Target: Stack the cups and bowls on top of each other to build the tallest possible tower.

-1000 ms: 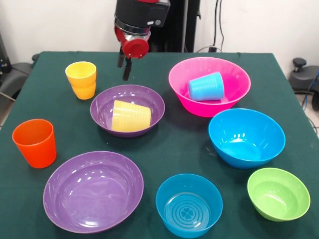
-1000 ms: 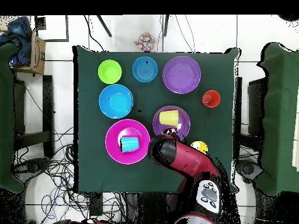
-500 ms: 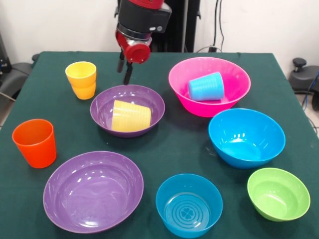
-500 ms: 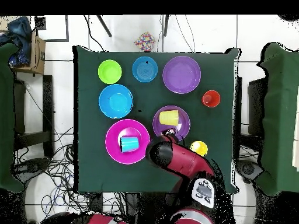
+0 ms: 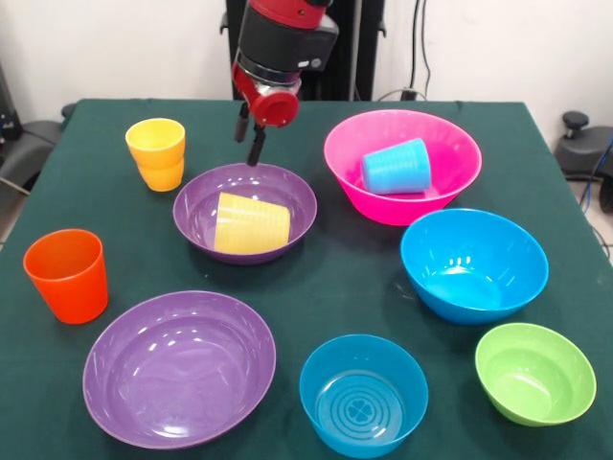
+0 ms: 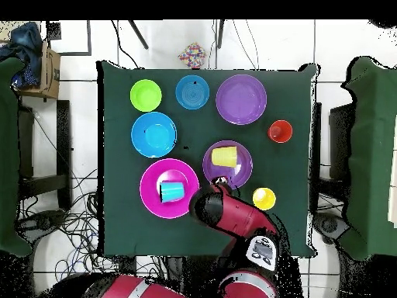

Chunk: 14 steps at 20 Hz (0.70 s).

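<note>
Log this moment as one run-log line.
end effector: empty, above far rim of shallow purple plastic bowl | ribbed pale yellow plastic cup: on side inside

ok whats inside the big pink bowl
A light blue cup lies on its side inside the pink bowl. Nothing else shows in there; the patch of bowl floor under the cup is covered.

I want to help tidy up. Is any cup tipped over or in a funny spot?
Yes, two. The pale yellow cup lies on its side in a purple bowl, and the light blue cup lies on its side in the pink bowl.
</note>
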### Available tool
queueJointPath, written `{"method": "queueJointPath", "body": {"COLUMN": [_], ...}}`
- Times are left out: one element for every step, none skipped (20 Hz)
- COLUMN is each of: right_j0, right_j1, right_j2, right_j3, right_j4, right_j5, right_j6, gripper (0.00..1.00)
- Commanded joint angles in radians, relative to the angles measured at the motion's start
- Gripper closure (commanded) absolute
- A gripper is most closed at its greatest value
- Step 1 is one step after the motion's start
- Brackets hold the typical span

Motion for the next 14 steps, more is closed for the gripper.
{"method": "queueJointPath", "body": {"right_j0": [0.006,0.003,-0.001,-0.007,-0.005,-0.002,-0.001,0.0,0.003,-0.001,0.001,0.003,0.003,0.003], "right_j1": [0.052,0.055,0.059,0.061,0.064,0.065,0.066,0.068,0.073,0.079,0.087,0.092,0.096,0.1], "right_j2": [0.089,0.093,0.098,0.105,0.104,0.101,0.101,0.1,0.097,0.103,0.1,0.099,0.101,0.102], "right_j3": [0.056,0.058,0.061,0.065,0.065,0.066,0.066,0.066,0.065,0.069,0.07,0.071,0.074,0.076], "right_j4": [0.047,0.048,0.046,0.046,0.048,0.051,0.052,0.053,0.053,0.053,0.055,0.056,0.059,0.062], "right_j5": [-0.091,-0.101,-0.113,-0.126,-0.129,-0.131,-0.133,-0.135,-0.135,-0.145,-0.155,-0.163,-0.171,-0.18], "right_j6": [0.191,0.19,0.189,0.189,0.188,0.186,0.183,0.18,0.176,0.177,0.178,0.177,0.179,0.181], "gripper": [0.0,0.0,0.0,0.0,0.0,0.0,0.0,0.0,0.0,0.0,0.0,0.0,0.0,0.0]}}
